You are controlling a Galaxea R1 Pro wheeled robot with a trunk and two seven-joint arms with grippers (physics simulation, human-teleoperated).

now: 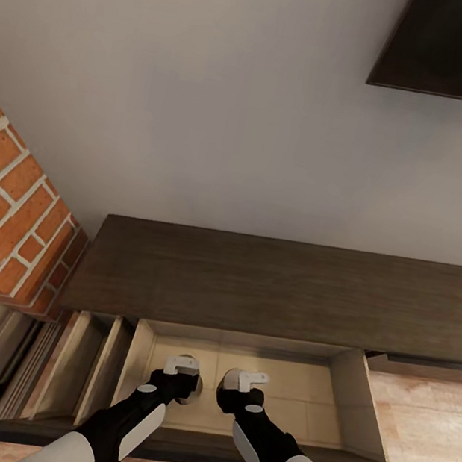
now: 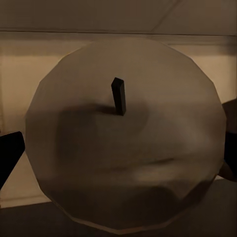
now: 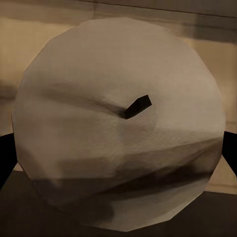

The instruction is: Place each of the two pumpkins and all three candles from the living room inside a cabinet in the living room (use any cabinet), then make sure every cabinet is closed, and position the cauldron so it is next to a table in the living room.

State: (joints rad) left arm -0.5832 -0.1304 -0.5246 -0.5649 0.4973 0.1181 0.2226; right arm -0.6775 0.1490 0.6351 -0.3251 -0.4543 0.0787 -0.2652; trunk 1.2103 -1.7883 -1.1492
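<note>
**Op:** Low in the frame, centre, both arms reach into the open drawer of the cabinet. Left gripper carries one candle; right gripper carries the other candle.

**Obs:** Jaw state?

**Op:** Each wrist view has a candle seen top-on, wick up, with dark fingers at both edges. I read each pair of jaws as clamped on its candle, though the contact itself sits at the frame edge.

**Obs:** Step in hand?

**Op:** Stowing candles, I judge. Next move calls for lowering to the drawer floor, opening the jaws, lifting clear, then shutting the drawer.

**Obs:** What's unclear?

**Op:** Candles are mostly hidden behind the grippers from the head camera. I can't tell whether their bases touch the drawer floor. Cabinet's right end is cut off.
</note>
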